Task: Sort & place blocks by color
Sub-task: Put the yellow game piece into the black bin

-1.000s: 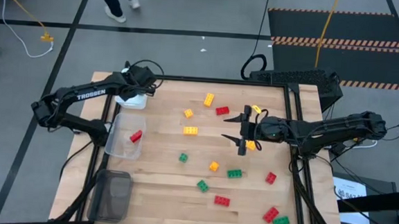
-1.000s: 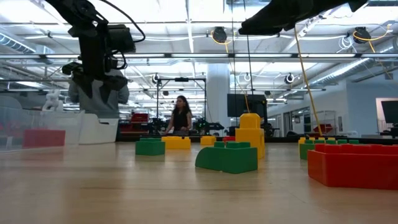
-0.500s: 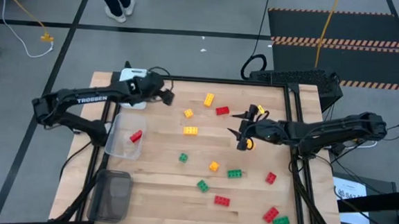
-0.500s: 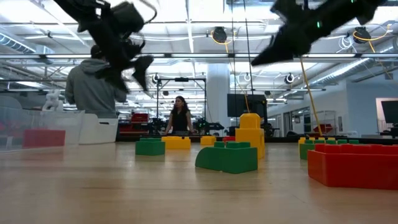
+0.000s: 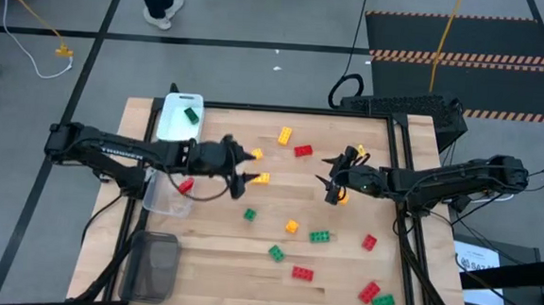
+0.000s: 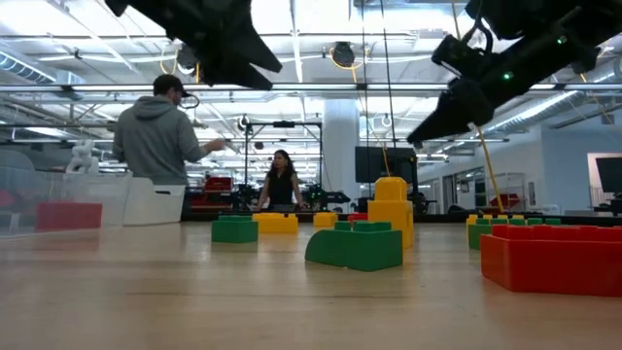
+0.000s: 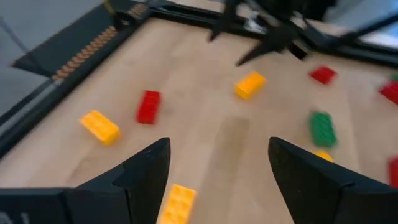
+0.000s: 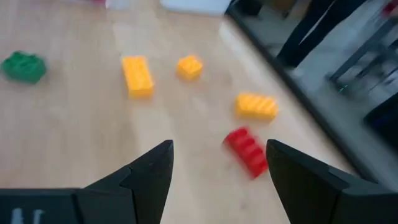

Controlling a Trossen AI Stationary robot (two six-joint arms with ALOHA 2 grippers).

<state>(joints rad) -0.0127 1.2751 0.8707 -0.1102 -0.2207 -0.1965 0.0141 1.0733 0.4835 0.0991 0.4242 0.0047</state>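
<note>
Sorting is barely begun: one green brick [image 5: 192,115] in the white tray [image 5: 172,127] at 11 o'clock, one red brick [image 5: 186,185] in the clear tray [image 5: 158,198] at 9 o'clock; both the left gripper [image 5: 249,166] and the right gripper [image 5: 330,179] hang spread and empty over the many loose bricks.

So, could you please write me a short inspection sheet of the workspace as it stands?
Surface: wooden table, blocks scattered loose.
Job's things: one green block in the white tray; one red block in the clear tray; dark tray looks empty.
Clutter: nothing seen.
Grippers: left gripper open, over the yellow bricks; right gripper open, mid-table; neither holds anything.
Cables: yellow cable on the floor.
Surroundings: person beyond the table.
</note>
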